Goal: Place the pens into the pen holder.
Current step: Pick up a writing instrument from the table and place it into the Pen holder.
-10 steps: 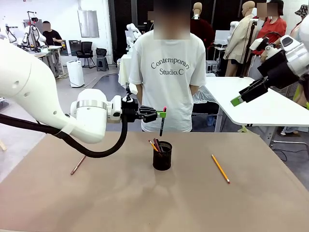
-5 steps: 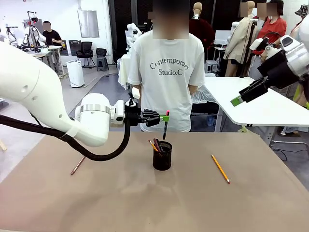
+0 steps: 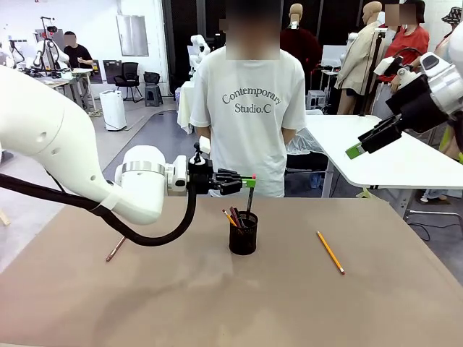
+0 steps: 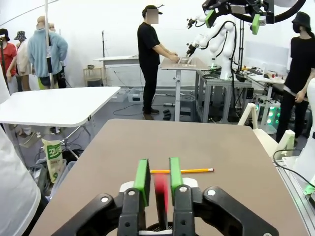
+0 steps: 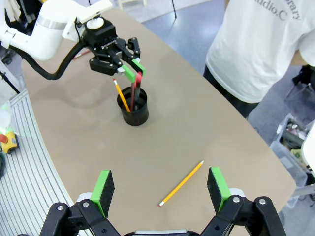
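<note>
Left hand (image 3: 249,179) level above pen holder (image 3: 243,237), releasing red-tipped pen (image 3: 249,196) upright, right hand (image 5: 160,186) raised, spread wide

Above holder (image 3: 243,233): blocked. Left gripper (image 3: 249,181) sits right over the mouth, opening around a pen (image 3: 249,199) that reaches down into the cup. Other pens (image 3: 231,217) stick out of the cup.

Left of holder: left arm (image 3: 137,191) and black cable (image 3: 148,242) hang low over the table (image 3: 231,303). Pink pen (image 3: 116,246) lies beyond them.

Right of holder: open as far as the pencil (image 3: 330,251). Right gripper (image 3: 365,144) is high and well apart, jaws wide.

Near side of holder: bare table.

Far side of holder: person (image 3: 249,108) at the edge.
</note>
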Robot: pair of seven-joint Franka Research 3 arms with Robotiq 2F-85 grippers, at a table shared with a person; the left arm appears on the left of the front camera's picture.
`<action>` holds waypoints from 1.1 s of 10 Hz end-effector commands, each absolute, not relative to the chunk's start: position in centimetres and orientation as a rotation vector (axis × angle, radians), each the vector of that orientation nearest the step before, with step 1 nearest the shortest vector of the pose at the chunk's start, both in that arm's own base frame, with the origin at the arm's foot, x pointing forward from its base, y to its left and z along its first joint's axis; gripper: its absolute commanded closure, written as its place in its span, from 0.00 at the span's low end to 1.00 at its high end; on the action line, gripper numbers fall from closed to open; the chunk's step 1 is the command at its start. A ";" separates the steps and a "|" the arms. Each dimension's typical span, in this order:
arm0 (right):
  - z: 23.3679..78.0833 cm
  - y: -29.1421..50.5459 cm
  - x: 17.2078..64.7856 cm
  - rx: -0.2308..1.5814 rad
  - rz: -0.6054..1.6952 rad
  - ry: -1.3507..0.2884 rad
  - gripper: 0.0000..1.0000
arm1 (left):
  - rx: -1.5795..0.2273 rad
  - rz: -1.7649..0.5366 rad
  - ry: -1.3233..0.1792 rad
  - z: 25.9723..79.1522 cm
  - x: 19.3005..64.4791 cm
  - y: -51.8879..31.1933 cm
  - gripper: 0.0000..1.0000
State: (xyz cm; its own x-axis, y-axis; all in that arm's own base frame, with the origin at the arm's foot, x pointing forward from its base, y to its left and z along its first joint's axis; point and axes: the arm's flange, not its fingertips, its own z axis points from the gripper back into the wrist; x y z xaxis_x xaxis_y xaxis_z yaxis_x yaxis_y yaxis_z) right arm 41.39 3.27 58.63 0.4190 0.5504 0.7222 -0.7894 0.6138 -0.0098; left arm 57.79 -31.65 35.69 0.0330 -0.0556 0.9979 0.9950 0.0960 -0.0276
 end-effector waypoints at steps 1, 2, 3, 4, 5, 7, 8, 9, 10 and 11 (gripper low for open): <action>58.7 3.4 41.4 0.382 0.848 -0.759 0.00 | -1.135 -1.164 -1.224 35.6 57.3 -31.3 0.41; 58.7 3.4 41.4 0.382 0.848 -0.759 0.00 | -1.133 -1.159 -1.221 35.5 57.3 -31.4 0.22; 58.7 3.4 41.4 0.382 0.848 -0.759 0.00 | -1.134 -1.156 -1.220 35.5 57.3 -31.3 0.02; 58.7 3.4 41.4 0.382 0.848 -0.759 0.00 | -1.135 -1.157 -1.218 35.6 57.3 -31.3 0.00; 58.7 3.4 41.4 0.382 0.848 -0.759 0.00 | -1.135 -1.158 -1.216 35.7 57.2 -31.3 0.00; 58.7 3.4 41.4 0.382 0.848 -0.759 0.00 | -1.129 -1.174 -1.212 35.8 57.3 -31.2 0.00; 58.7 3.4 41.4 0.382 0.848 -0.759 0.00 | -1.124 -1.177 -1.211 35.9 57.1 -31.2 0.00; 58.7 3.4 41.4 0.382 0.848 -0.759 0.00 | -1.120 -1.179 -1.210 35.8 57.4 -31.1 0.00; 58.7 3.4 41.4 0.382 0.848 -0.759 0.00 | -1.085 -1.201 -1.191 36.0 57.2 -31.0 0.00; 58.7 3.4 41.4 0.382 0.848 -0.759 0.00 | -1.129 -1.157 -1.194 35.8 57.7 -31.6 0.00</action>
